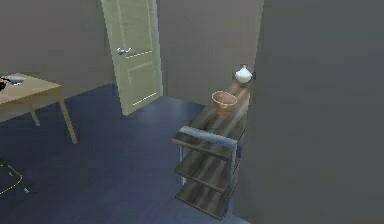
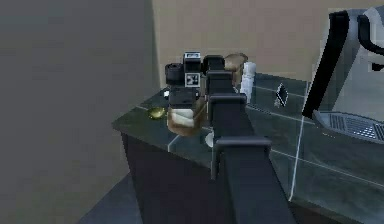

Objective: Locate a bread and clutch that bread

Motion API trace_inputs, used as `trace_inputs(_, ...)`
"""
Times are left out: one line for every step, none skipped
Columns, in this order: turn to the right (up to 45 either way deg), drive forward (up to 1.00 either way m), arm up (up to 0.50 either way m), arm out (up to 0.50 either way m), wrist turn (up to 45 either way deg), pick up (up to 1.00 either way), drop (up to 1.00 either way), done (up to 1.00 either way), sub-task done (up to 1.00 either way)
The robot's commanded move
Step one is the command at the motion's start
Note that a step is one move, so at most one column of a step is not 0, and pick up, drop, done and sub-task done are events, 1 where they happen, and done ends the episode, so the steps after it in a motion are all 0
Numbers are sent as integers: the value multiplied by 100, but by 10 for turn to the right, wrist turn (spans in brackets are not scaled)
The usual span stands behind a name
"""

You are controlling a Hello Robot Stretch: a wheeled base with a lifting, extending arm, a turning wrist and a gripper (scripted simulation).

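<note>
A tan and white loaf-like lump, probably the bread point(image 2: 183, 123), lies on the dark counter point(image 2: 150, 135) near its left end. The dark arm rises from the bottom edge of the arm side view to two white marked squares point(image 2: 193, 61). My gripper point(image 2: 183, 104) sits just below and left of them, right at the lump. With the lump lying on the counter at the gripper's far end, I cannot tell whether it holds anything.
On the counter stand a brown round thing point(image 2: 237, 63), a white cylinder point(image 2: 248, 80), a small yellow item point(image 2: 157, 115) and a small dark frame point(image 2: 282, 95). A white, black-edged appliance point(image 2: 345, 70) stands right. Ahead are a pale door point(image 1: 135, 50), a wooden table point(image 1: 30, 98) and a shelf unit point(image 1: 212, 160) bearing a brown bowl point(image 1: 224, 99).
</note>
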Motion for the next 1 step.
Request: trace_inputs(0,0,0,0,120,0,0,0,0)
